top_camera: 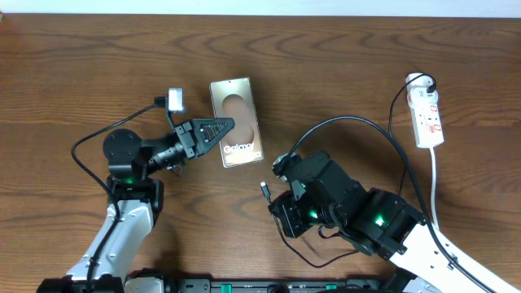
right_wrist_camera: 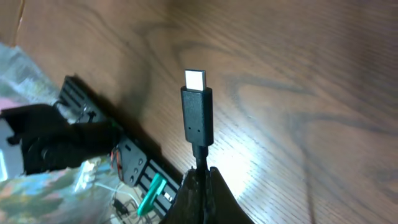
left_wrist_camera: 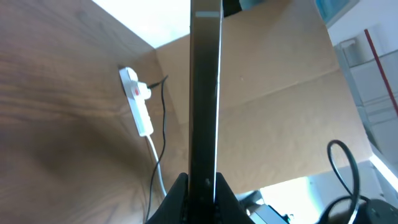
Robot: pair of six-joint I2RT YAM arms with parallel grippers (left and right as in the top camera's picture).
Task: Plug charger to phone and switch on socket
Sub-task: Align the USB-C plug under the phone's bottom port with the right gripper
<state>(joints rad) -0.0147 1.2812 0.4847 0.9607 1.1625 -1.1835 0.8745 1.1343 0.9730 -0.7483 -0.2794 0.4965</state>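
The phone, a bronze slab with white "Galaxy" lettering, is held at its left edge by my left gripper, which is shut on it. In the left wrist view the phone shows edge-on between the jaws. My right gripper is shut on the charger cable just behind its black plug, below and right of the phone. The plug stands up from the jaws, metal tip free. The white socket strip with red markings lies at the far right, also in the left wrist view.
The charger's thin black cable loops from the socket across the table to my right arm. The socket's thick white cord runs down toward the front edge. The table is dark brown wood.
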